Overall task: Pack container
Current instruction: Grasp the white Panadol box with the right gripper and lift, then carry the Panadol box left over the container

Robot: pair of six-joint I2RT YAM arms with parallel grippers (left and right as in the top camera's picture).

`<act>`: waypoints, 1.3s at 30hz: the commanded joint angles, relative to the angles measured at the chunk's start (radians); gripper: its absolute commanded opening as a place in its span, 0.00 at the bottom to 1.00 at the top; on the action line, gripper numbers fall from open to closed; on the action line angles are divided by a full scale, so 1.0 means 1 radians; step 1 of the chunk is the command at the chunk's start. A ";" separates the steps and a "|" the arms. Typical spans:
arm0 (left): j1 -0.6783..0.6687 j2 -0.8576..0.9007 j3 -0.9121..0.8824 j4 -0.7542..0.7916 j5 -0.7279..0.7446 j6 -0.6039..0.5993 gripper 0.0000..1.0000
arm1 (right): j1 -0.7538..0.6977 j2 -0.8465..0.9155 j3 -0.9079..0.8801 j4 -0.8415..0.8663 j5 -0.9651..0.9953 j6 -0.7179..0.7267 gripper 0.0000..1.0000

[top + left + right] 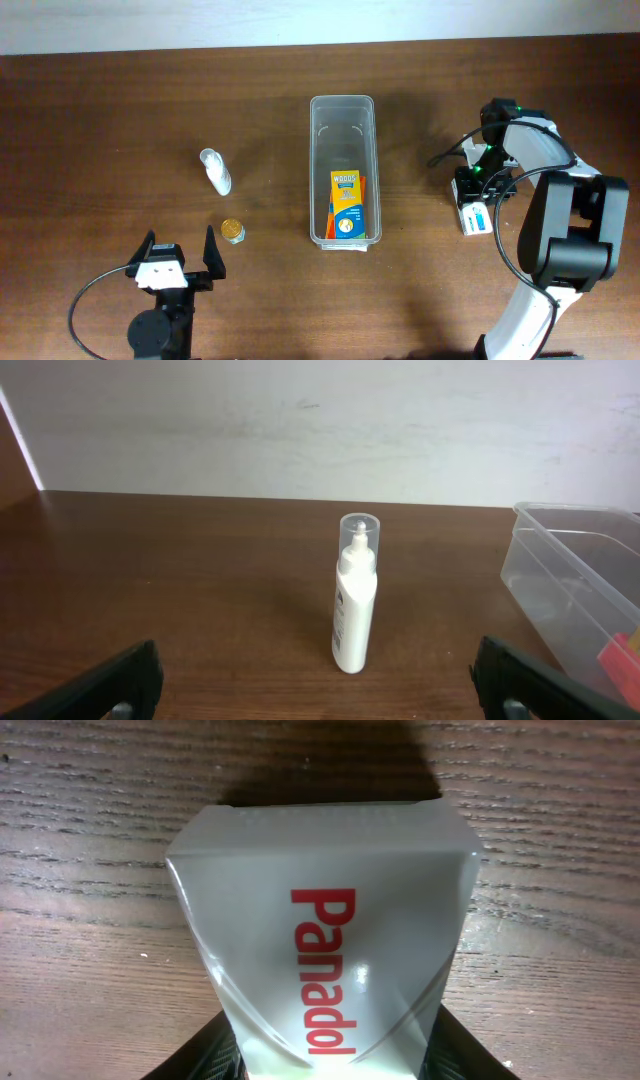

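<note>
Dark wooden table (100, 120) against a pale wall: the clear container (342, 110) lies at its middle, long side running away from the robot. An orange and yellow box (348, 205) already lies flat in its near end.

To the right of the container, well apart, the right gripper (477, 198) is down on a white Panadol box (320, 920). The jaws are pressed to both of its sides, and the card looks creased inward, so I judge it gripped though not yet lifted off the wood.

To the left of the container a white bottle (356, 595) with a clear cap stands upright. A small gold-lidded jar (232, 231) sits nearer the robot, also left of the container. The left gripper (180, 242) waits near the jar with jaws wide and nothing between them.

The step in hand looks like picking up the Panadol box. Next it needs a lift clear of the container's rim, a carry leftward, and a release into the free far end.
</note>
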 commanded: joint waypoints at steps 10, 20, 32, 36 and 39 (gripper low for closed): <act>0.004 -0.005 -0.004 -0.002 0.014 0.019 0.99 | -0.002 -0.008 -0.005 0.018 -0.053 0.019 0.53; 0.004 -0.005 -0.004 -0.002 0.014 0.019 0.99 | -0.002 -0.008 -0.001 0.021 -0.054 0.054 0.41; 0.004 -0.005 -0.004 -0.002 0.014 0.019 0.99 | 0.000 -0.008 0.207 -0.085 -0.119 0.088 0.41; 0.004 -0.005 -0.004 -0.002 0.014 0.019 0.99 | 0.017 -0.008 0.357 -0.173 -0.147 0.114 0.41; 0.004 -0.005 -0.004 -0.002 0.014 0.019 0.99 | 0.044 -0.008 0.479 -0.232 -0.183 0.149 0.42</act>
